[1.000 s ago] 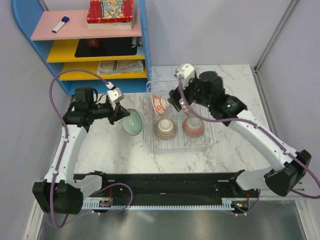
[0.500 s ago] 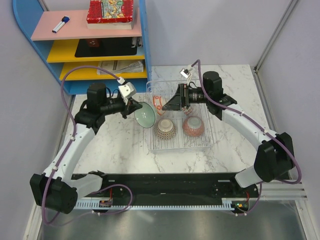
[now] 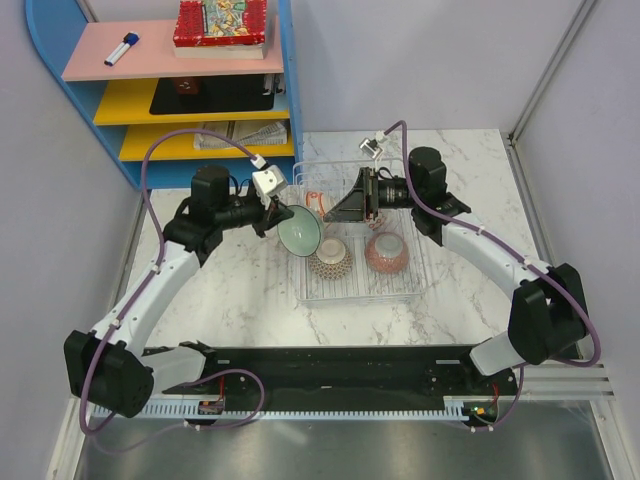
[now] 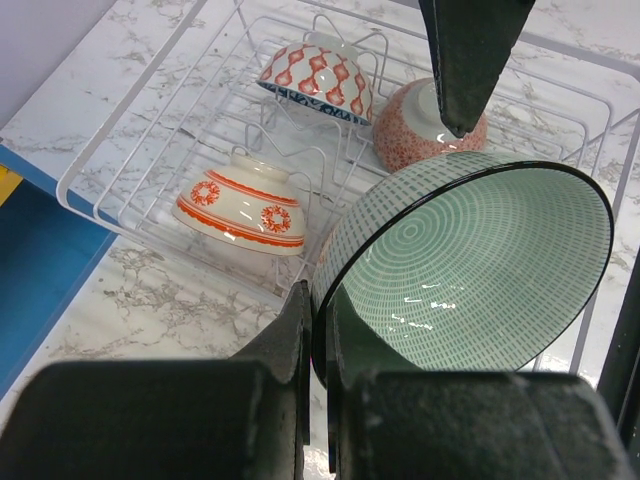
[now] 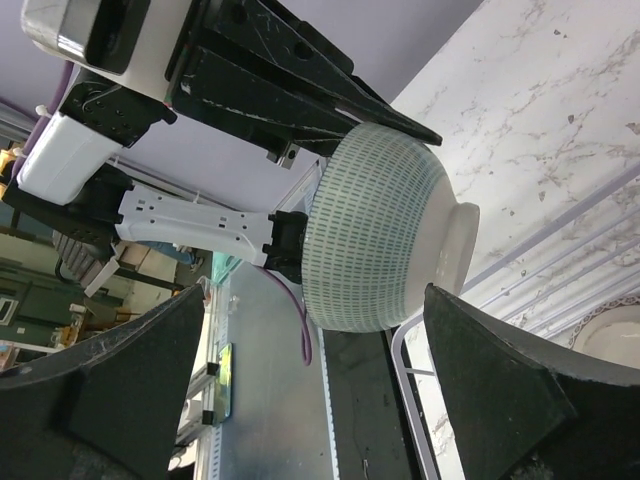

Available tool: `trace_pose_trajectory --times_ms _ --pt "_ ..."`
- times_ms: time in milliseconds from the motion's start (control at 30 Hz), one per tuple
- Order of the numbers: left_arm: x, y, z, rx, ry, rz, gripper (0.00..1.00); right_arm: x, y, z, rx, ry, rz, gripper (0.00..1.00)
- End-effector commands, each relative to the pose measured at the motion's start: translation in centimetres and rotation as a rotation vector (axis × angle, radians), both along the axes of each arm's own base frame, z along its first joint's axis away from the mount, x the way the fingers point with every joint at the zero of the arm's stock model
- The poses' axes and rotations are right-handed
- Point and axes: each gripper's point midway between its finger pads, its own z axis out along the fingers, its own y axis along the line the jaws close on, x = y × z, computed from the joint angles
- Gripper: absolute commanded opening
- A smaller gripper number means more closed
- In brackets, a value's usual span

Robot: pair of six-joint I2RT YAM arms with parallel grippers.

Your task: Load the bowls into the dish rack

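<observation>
The left hand (image 4: 318,312) is clamped on the rim of a pale green round ceramic bowl (image 4: 470,262), one finger inside and one outside, and holds it clear of the white marble tabletop (image 3: 230,290). The bowl stands tilted on edge. Its ringed inner face turns back toward the left wrist, and its white foot points toward the right hand (image 5: 312,290). From above, the bowl hangs over the left rim of the white wire dish rack (image 3: 362,297). The right hand is spread wide, and in its own view the green bowl sits beyond and between its two black fingers. In the top view this hand lies over the back left part of the rack, just past the green bowl. Four bowls rest mouth down in the rack. A white bowl with orange-red medallions (image 4: 240,206) is at the back left, and a blue-rimmed red-and-white patterned bowl (image 4: 318,75) leans in the slots to its right. A pink bowl with red dots (image 4: 425,130) is at the near right, and a brown lattice-patterned bowl (image 3: 330,258) at the near left lies just beside the green one. A blue shelf unit with pink and yellow boards (image 3: 180,100) stands at the tabletop's back left.
</observation>
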Motion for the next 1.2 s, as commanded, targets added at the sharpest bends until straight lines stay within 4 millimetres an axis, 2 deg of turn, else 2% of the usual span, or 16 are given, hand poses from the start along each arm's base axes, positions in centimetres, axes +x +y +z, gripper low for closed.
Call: trace_pose_trajectory --times_ms 0,167,467,700,800,967,1167 --pt "0.3 -0.8 5.9 -0.095 -0.140 0.002 0.02 -0.2 0.0 0.7 0.020 -0.067 0.006 0.98" --pt "-0.5 -1.2 6.9 -0.112 -0.154 -0.010 0.02 0.2 0.2 0.3 0.014 -0.062 0.003 0.98" --pt "-0.6 -1.7 7.3 -0.120 -0.152 -0.025 0.02 0.2 1.1 -1.1 -0.013 -0.050 0.014 0.98" --pt "-0.6 -1.9 7.1 -0.116 -0.150 -0.027 0.02 -0.8 2.4 -1.4 -0.014 -0.043 0.069 0.98" --pt "-0.6 -2.0 7.1 -0.114 -0.148 -0.031 0.02 -0.9 2.7 -1.3 -0.012 -0.042 0.079 0.95" --pt "-0.7 -2.1 7.0 -0.113 -0.146 -0.036 0.02 -0.9 2.8 -1.4 -0.009 -0.046 0.084 0.85" --pt "-0.9 -2.2 6.7 -0.108 -0.139 -0.042 0.02 -0.8 2.7 -0.9 -0.015 -0.086 0.073 0.83"
